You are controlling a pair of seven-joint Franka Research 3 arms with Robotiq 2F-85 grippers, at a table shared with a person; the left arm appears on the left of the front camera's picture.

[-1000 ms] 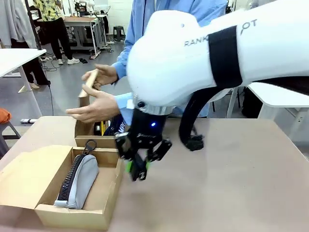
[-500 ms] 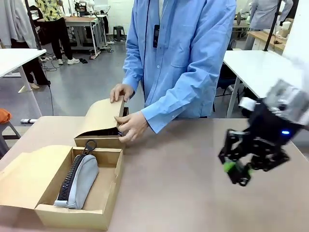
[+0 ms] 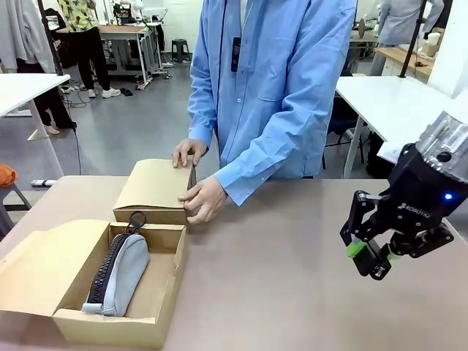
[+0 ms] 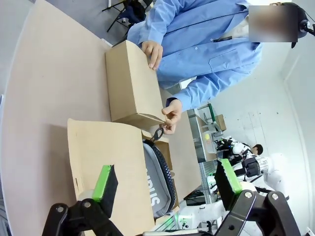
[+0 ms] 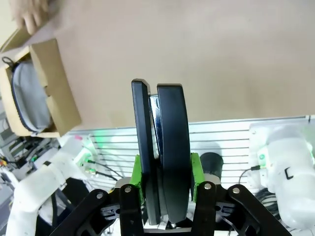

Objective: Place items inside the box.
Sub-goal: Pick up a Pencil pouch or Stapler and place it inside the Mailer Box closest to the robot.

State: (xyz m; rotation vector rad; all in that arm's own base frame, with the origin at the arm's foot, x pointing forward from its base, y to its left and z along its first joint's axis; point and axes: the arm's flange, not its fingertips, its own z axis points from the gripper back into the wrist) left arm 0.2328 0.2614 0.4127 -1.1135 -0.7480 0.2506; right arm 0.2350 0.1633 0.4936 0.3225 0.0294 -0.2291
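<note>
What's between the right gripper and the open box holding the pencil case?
Bare table, by the front view: nothing lies between the right gripper, shut on a black stapler, and the open box.

Front camera looks across the counter toward its far side; both wrist cameras overhead also catch the open box.

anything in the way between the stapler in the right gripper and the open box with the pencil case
Nothing visible. Bare table lies between the right gripper, shut on the black stapler, and the open box. Inside, the grey pencil case leaves some room beside it. The far box is shut.
</note>
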